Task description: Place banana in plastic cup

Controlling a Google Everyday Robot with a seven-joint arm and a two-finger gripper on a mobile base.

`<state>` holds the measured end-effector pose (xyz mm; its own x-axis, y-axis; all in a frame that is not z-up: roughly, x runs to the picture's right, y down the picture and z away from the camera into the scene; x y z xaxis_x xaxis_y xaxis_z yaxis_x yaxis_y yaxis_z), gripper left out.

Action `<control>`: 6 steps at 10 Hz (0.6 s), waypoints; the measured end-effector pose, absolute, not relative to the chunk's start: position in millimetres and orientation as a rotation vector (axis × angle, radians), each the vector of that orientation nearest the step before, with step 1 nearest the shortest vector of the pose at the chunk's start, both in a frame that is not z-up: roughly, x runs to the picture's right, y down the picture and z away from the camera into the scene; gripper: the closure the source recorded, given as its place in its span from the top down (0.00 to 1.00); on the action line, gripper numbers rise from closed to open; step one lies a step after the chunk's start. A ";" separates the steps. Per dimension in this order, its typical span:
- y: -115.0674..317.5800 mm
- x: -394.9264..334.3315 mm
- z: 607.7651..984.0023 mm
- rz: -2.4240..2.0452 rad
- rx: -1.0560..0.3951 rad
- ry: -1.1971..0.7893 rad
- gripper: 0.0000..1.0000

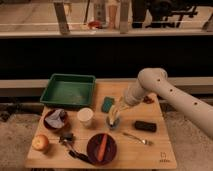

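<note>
The pale yellow banana hangs almost upright from my gripper, which is shut on its upper end. Its lower tip sits at the mouth of the small light-blue plastic cup. The cup stands upright in the middle of the wooden table, right of the white cup. My white arm reaches in from the right and slants down to the gripper, directly above the blue cup.
A green tray is at the back left and a green sponge lies beside the banana. A black block and a fork are right of the cup. A dark plate with an orange carrot is at the front centre, and a bowl and an apple are at the left.
</note>
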<state>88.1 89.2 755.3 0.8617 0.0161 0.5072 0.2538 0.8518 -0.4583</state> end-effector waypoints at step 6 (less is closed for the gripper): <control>100.8 85.4 760.0 -0.157 -0.579 -0.518 0.51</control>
